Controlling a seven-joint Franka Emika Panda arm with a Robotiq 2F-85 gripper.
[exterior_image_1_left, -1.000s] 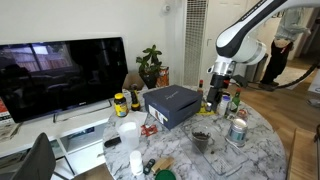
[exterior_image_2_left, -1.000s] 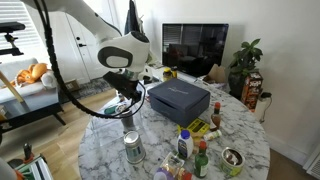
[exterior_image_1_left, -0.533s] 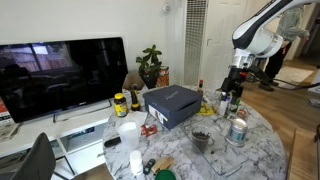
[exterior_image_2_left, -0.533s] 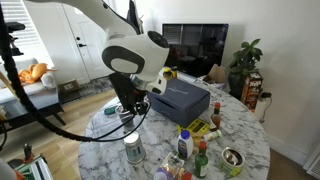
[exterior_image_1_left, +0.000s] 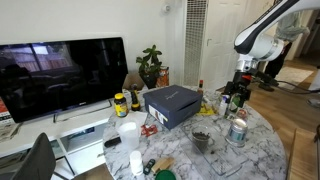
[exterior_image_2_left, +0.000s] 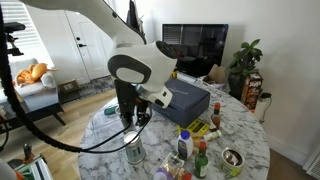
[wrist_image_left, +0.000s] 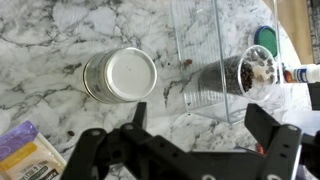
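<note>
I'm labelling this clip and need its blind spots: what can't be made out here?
Jar: wrist view, its white lid hides the contents.
Clear tub: wrist view, cut off by the top edge.
Purple packet: wrist view, cut off by the left edge, print blurred.
Bottles: exterior view, labels too small to read.

The arm swung away from the blue box (exterior_image_1_left: 172, 105) toward the edge of the desk (exterior_image_1_left: 265, 150). The gripper (exterior_image_1_left: 237, 97) came lower and ended up above the jar (exterior_image_1_left: 237, 131) with the white lid.
</note>
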